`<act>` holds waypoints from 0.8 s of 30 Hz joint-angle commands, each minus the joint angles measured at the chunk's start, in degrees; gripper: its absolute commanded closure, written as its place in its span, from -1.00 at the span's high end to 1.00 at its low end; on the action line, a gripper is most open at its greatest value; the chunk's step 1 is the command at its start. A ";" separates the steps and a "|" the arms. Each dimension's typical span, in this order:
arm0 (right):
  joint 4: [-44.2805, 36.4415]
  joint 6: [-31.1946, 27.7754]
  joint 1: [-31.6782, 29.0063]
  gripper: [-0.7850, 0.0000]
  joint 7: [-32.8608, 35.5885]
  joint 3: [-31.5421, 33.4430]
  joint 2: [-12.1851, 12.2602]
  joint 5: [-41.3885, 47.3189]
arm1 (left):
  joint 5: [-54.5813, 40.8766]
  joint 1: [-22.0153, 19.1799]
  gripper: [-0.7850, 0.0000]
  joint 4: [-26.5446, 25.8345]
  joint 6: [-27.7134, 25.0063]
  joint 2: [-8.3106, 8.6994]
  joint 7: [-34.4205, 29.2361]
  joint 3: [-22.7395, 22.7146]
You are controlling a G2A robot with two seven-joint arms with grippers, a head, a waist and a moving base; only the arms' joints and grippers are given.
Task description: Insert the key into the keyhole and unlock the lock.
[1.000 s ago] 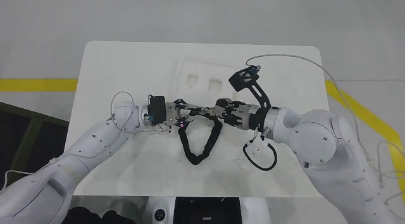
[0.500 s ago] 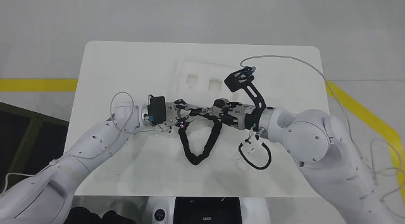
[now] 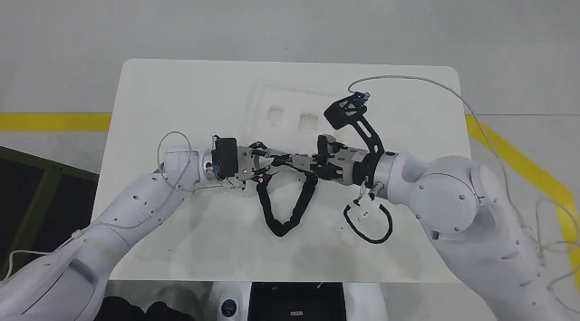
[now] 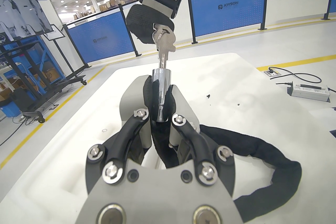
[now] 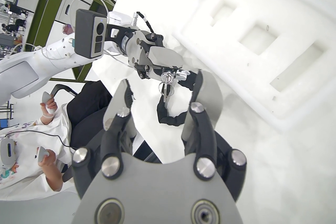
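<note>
Item: lock [image 4: 162, 93], a chrome cylinder joined to a chain [image 4: 262, 154] in a black fabric sleeve. Location: held off the table [image 3: 181, 94] near its middle. It is gripped lengthwise between the two fingers of the left gripper [image 4: 160, 88], which press against the cylinder's sides. The keyhole end points away from that wrist, toward the other arm. Chain: runs down from the lock and lies in a loop on the tabletop, on the robot's side of the grippers. Item: key [image 4: 164, 44], plain silver metal. The blade is seated in the keyhole, in line with the cylinder, and the head stands out beyond it. A small split ring [image 5: 162, 87] hangs at the head. Right gripper [image 5: 164, 89]: faces the left gripper end to end, fingers spread apart, one on each side of the key's head, pinching nothing. In the left wrist view one black pad [image 4: 143, 22] sits just behind the head; whether it touches the head cannot be told. Other: white foam tray [image 5: 262, 38] with rectangular recesses, flat on the table on the far side of the grippers, apart from both.
</note>
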 commanded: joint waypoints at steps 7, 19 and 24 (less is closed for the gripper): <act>1.96 -11.97 -0.82 1.00 0.28 3.49 0.40 8.66 | 0.16 -0.89 -1.00 -0.86 -4.13 0.19 -2.62 -1.17; 7.15 -32.87 -0.81 1.00 0.10 5.66 0.77 18.69 | -7.23 -3.36 -1.00 -5.95 -14.35 2.23 -12.84 -2.76; 7.15 -32.87 -0.81 1.00 0.10 5.66 0.77 18.69 | -9.74 -4.17 -1.00 -7.88 -19.35 3.53 -17.84 -3.60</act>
